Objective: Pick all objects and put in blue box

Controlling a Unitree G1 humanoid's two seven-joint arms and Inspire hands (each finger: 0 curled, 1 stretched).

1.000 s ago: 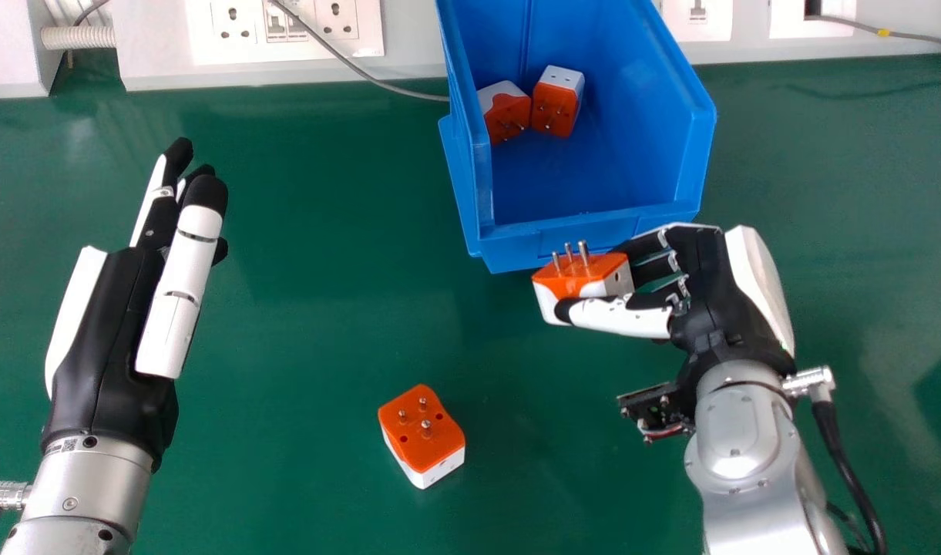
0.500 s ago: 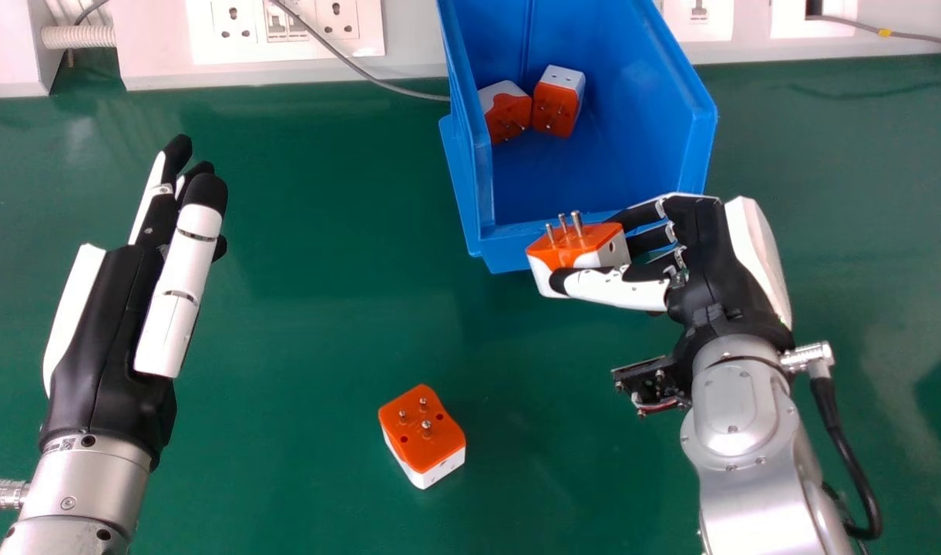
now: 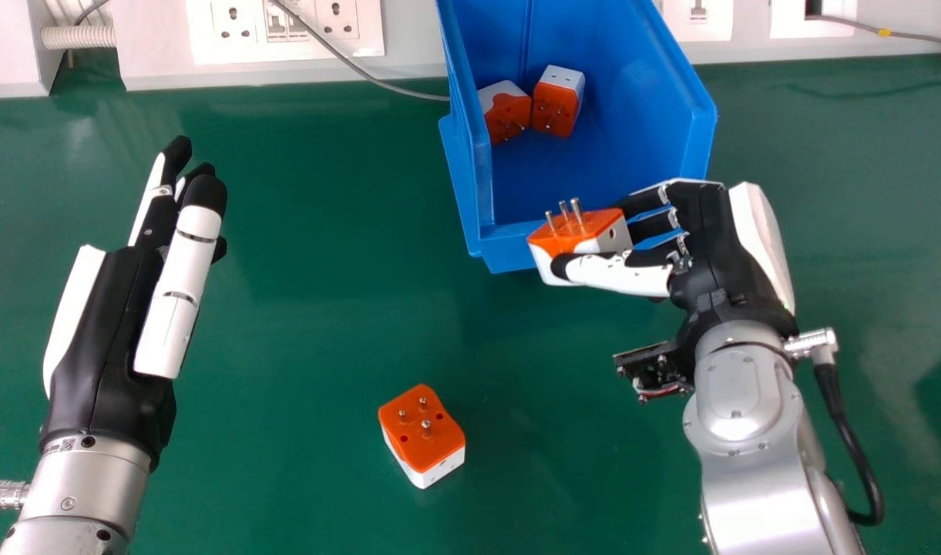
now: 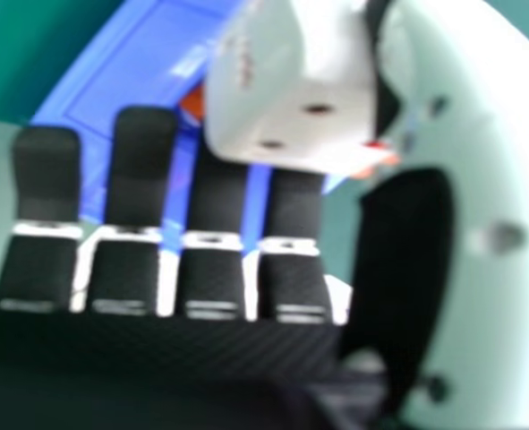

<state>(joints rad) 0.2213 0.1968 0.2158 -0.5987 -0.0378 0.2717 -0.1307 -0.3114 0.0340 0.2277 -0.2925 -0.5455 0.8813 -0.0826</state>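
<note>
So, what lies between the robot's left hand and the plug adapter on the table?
Bare green tabletop separates the left hand from the adapter, as the head view shows.

Head view angled down, right hand view close along fingers (image 4: 139,179), blue box (image 3: 695,127) (shared)

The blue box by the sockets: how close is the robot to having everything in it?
About halfway, it seems. Two orange-and-white adapters already lie inside the blue box. A third adapter is held in the right hand at the box's near edge, so it still has to go in. One last adapter sits on the green table, pins up.
</note>
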